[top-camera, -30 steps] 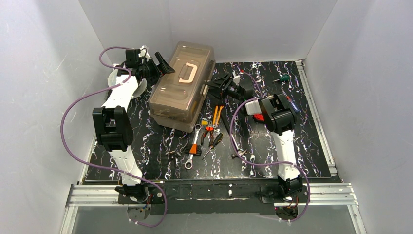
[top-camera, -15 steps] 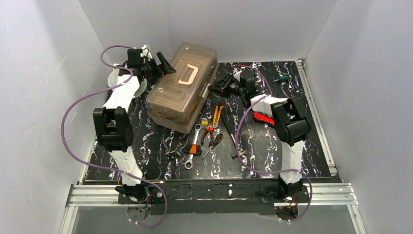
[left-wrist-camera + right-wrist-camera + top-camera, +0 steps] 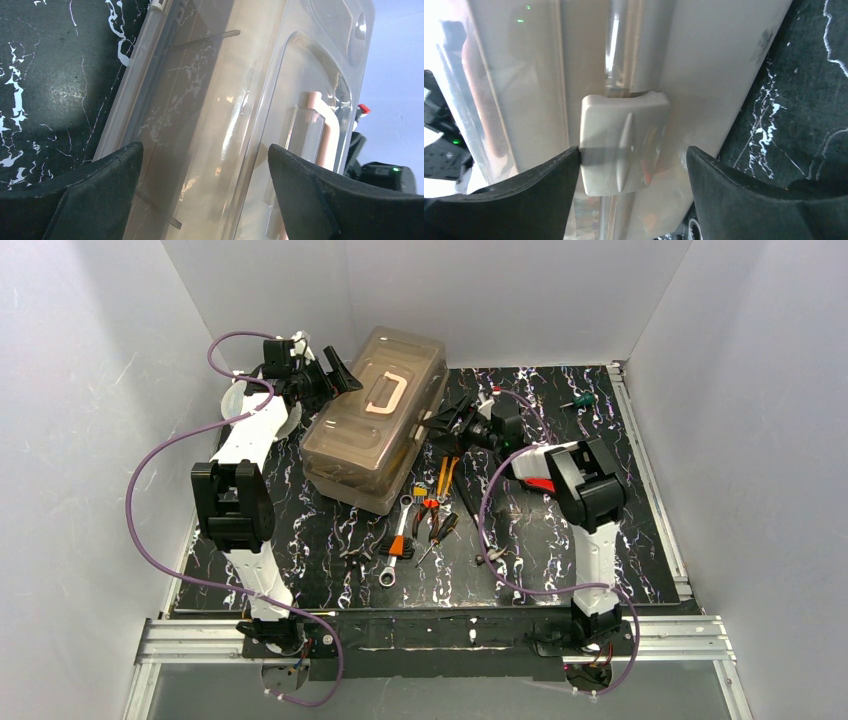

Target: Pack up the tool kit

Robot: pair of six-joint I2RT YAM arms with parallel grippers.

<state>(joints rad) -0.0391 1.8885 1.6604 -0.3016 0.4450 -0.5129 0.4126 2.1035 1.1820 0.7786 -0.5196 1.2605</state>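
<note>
Right gripper (image 3: 631,150) is reopening, jaws now straddling the toolbox (image 3: 375,420) latch (image 3: 624,125) | left gripper (image 3: 205,147) is hovering wide open over the lid (image 3: 225,100) | hand tools (image 3: 398,538) are lying unpacked; toolbox probably needing unlatching first.

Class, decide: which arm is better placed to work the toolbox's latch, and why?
Right. The right gripper is open astride the latch on the toolbox; the left gripper, also open, is at the opposite side.

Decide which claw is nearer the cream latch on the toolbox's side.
Right. The right claw is at the latch, with open fingers on either side of it. The left claw is open at the opposite side of the toolbox, over its lid.
</note>
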